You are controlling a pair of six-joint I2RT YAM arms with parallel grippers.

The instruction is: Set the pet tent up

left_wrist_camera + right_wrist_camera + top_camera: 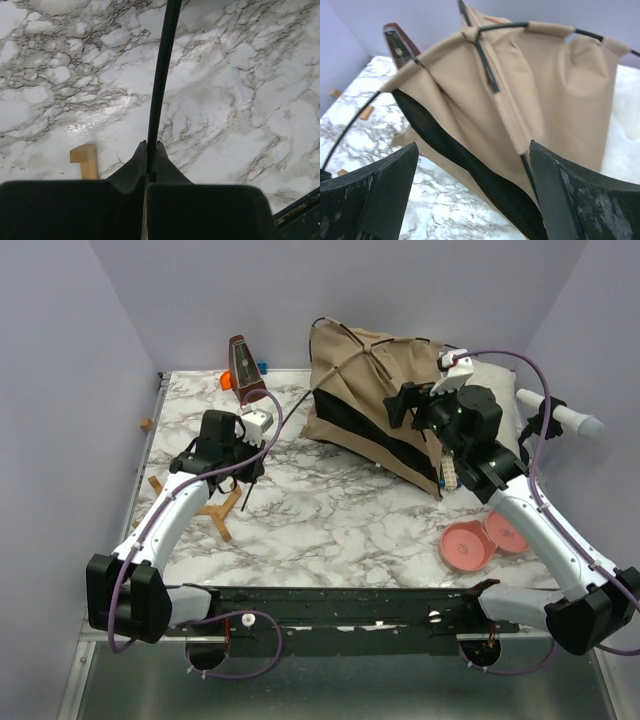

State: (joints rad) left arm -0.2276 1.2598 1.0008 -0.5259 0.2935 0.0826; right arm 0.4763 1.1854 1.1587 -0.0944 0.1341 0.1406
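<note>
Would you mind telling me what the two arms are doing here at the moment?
They are setting up the pet tent, which sits slumped at the back of the table, just right of centre. The left gripper is shut on a thin black pole reaching out from the tent. The right gripper is open, facing the tent without gripping it.

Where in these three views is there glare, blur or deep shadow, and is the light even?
Top external: even light, faint shadows on the table. Left wrist: a glare patch on the table left of the pole; the left gripper is almost black, without detail. Right wrist: the pet tent is sharp, the white pillow at the right edge nearly washed out.
</note>
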